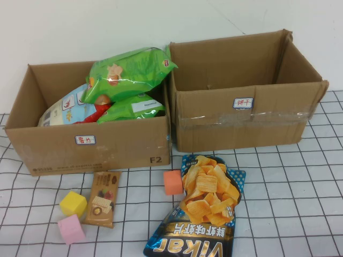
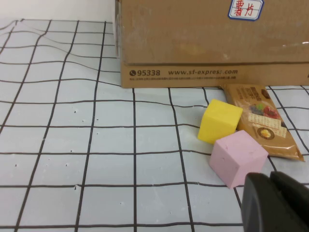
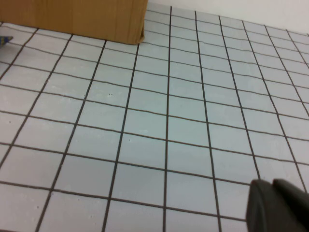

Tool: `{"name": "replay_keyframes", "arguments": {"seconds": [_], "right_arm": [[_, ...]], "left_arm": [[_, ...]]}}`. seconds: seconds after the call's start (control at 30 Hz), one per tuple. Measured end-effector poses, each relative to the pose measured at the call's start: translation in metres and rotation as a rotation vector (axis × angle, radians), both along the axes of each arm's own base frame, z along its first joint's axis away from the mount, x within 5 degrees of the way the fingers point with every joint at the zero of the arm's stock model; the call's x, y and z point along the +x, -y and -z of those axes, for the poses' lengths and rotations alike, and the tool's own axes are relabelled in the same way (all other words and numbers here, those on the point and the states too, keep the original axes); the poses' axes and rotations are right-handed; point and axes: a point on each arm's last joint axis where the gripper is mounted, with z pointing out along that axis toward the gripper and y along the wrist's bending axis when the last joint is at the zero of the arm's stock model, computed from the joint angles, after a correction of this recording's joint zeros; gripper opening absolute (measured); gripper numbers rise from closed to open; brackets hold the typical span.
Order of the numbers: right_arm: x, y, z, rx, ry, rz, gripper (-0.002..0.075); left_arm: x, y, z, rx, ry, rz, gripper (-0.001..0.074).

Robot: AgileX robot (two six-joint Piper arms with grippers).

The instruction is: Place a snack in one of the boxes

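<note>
The big chip bag lies flat on the counter, at 6 o'clock from the empty right box. Both the left gripper and right gripper are raised, jaws closed, holding nothing. Open wide first, then pinch the bag's edge.

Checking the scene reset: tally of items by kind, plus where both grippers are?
Cardboard boxes: 2 (left box, right box)
Snack packs on the table: 2 (chips bag, brown biscuit pack)
Snack bags in left box: at least 3
Foam cubes: 3 (yellow, pink, orange)
Total: at least 10
Left gripper, right gripper: shut, above the table.
</note>
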Motion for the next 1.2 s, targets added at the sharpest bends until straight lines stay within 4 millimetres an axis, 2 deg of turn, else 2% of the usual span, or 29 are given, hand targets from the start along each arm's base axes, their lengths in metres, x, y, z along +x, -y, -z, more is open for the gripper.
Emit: {"name": "replay_keyframes", "arguments": {"seconds": [1.2], "right_arm": [[0.0000,0.0000,0.0000,-0.001,0.000,0.000,-0.0001]], "left_arm": [[0.0001,-0.0005,0.0000,0.038,0.005,0.006,-0.0001]]}}
